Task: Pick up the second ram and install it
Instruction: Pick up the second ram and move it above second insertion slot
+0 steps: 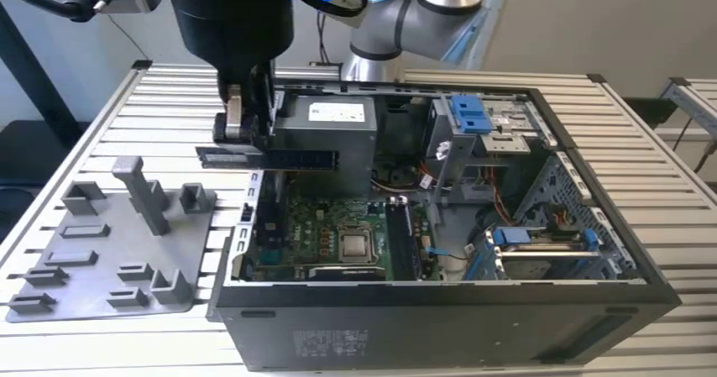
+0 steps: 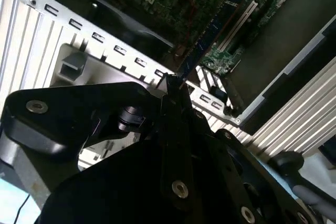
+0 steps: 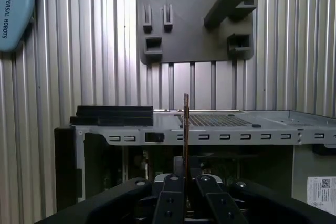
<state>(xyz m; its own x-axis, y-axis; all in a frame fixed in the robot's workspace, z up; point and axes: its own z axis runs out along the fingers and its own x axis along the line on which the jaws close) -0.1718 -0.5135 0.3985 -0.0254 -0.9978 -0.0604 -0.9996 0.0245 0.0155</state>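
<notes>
Exterior view, upper left: black gripper (image 1: 248, 144) clamps thin dark memory board (image 1: 297, 159) above open black computer case (image 1: 448, 335); lifted, not yet installed.

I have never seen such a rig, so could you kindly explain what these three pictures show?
This is one robot arm working over a slatted metal table. The exterior view comes from a camera off the arm; both wrist views come from cameras riding near its wrist, looking past the end effector. On the table stand an open computer case, motherboard exposed, and, at the exterior view's left, a grey holder plate. The end effector is shut on the second ram, a thin dark memory board, held level over the case wall nearest that plate; the first wrist view sees it edge-on.
</notes>
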